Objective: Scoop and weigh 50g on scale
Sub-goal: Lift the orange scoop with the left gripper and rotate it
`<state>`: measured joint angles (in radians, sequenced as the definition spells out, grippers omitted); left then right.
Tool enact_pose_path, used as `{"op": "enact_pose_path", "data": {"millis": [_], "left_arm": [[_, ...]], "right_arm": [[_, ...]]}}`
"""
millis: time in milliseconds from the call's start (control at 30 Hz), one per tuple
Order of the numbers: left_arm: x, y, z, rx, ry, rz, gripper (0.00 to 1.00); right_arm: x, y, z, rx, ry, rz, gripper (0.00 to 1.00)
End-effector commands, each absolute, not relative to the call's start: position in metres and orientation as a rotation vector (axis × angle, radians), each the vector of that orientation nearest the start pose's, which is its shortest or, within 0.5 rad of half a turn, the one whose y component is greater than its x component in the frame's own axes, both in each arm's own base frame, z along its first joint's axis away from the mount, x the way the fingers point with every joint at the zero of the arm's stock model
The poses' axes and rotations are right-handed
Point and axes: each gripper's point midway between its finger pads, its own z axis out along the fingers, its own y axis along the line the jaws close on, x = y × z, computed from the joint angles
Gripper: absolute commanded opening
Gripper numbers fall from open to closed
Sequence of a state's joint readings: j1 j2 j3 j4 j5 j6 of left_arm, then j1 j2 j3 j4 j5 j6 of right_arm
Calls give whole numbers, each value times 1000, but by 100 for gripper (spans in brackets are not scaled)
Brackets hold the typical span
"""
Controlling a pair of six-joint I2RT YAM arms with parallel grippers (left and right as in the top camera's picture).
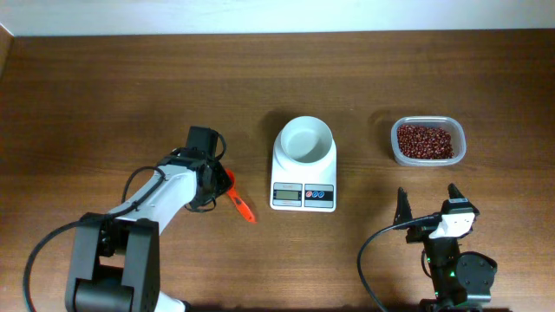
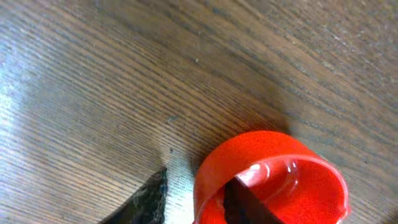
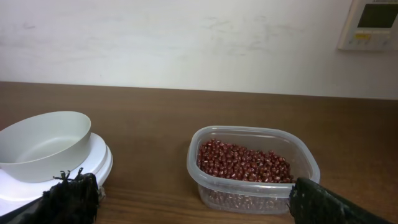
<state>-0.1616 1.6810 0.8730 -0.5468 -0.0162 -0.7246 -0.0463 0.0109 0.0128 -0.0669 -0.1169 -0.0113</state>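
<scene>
Closest to me, on my right side, my right pincer (image 1: 427,195) hangs well above the surface (image 1: 130,87) with its jaws spread wide and nothing between them. Through its wrist camera I see one dark finger (image 3: 71,199) low at the left edge and the other low at the right.

On my left side, a little farther out, my left pincer (image 1: 221,184) is down at a red scoop (image 1: 243,208) that lies on the wood. The scoop's handle pokes out from under the pincer, slanting back toward me and to the right. In the left wrist view the scoop's round cup (image 2: 273,168) lies tipped on its side with its mouth showing, and one dark finger (image 2: 245,202) reaches into that mouth. A second dark shape sits outside the cup with a strip of wood between it and the red wall. I cannot tell whether the jaws are clamped on the cup or only straddle its wall.

Beyond that, in the middle of the surface, stands the scale (image 1: 303,195), display and blue buttons facing me, with the white bowl (image 1: 304,140) on its platform. The bowl looks empty.

Off to the right of the scale, apart from it, sits a clear tub (image 1: 395,143) holding red-brown beans (image 1: 425,141).
</scene>
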Motion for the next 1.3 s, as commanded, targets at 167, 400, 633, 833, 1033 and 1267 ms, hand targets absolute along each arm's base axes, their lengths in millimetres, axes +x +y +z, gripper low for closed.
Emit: {"op": "enact_pose_path", "data": {"millis": [167,400,633,833,1033,1267], "left_arm": [[320,-35,4,-820,2748,-36,37],[319,-35,4,-886,2734,-43,0],[280,-14,96,-1408,2501,-114,0],[255,-27,183,-1330,2284,-466,0],[233,-26,178,-1486,2268,-465,0],[228,-25,175,-1529,2269,-453,0]], "right_arm": [[246,11,158,-72,1638,56,99],[246,11,158,-72,1638,56,99],[246,11,158,-72,1638,56,99],[246,11,158,-72,1638,56,99],[246,11,158,-72,1638,56,99],[246,11,158,-72,1638,56,99]]}}
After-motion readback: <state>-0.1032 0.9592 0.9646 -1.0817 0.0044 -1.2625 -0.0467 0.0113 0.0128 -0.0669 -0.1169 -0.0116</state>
